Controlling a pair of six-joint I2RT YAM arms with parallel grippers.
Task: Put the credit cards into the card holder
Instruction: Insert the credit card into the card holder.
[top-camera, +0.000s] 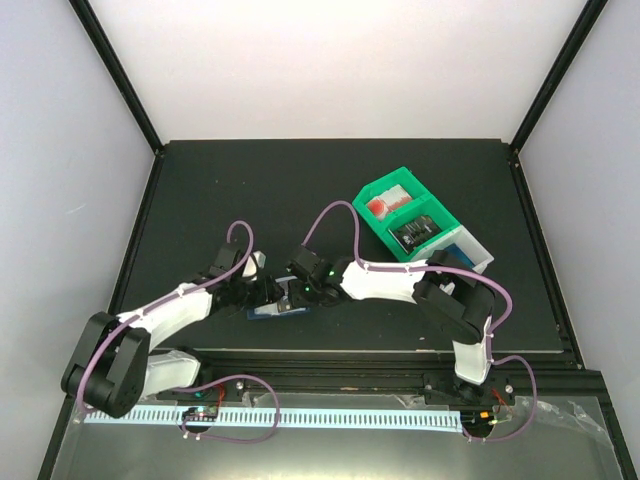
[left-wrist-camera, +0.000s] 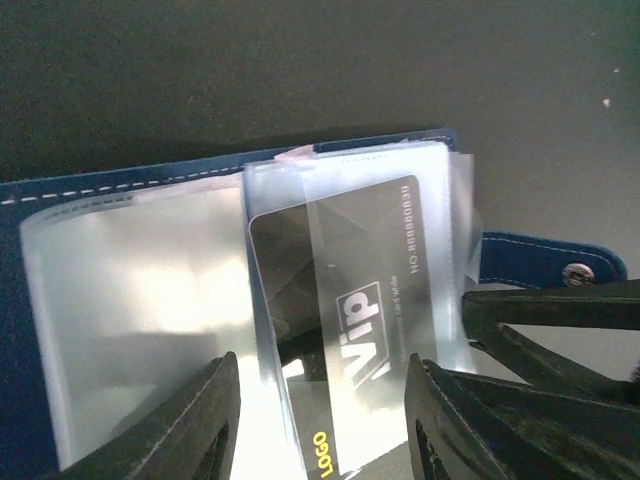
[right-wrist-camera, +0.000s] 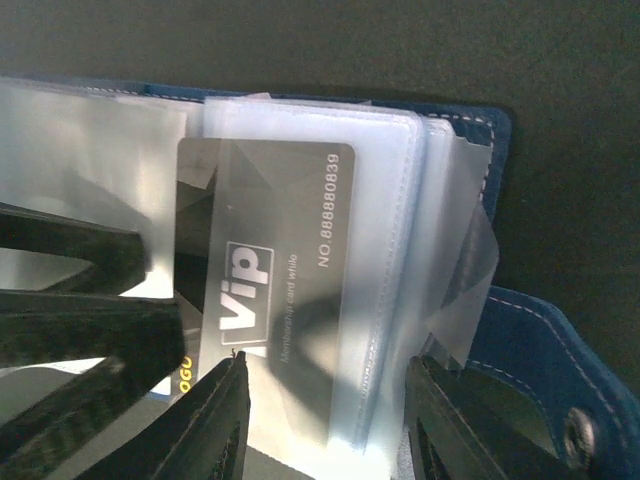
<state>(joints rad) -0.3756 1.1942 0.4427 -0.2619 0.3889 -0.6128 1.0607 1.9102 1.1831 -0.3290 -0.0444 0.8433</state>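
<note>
One stiff, slick, light credit card (left-wrist-camera: 340, 290) is sitting part-way into a clear sleeve (left-wrist-camera: 350, 168) of the open card holder (left-wrist-camera: 100, 192); I am judging its bare outer end the place to pinch, my left gripper (left-wrist-camera: 320, 400) and right gripper (right-wrist-camera: 328, 395) hovering half-spread over it, whether clamping I cannot tell.

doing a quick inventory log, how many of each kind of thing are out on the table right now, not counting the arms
card holder: 1
credit card: 1 in view, dark with pale lettering
green-and-white bin: 1, contents too small to count
total: 3
</note>
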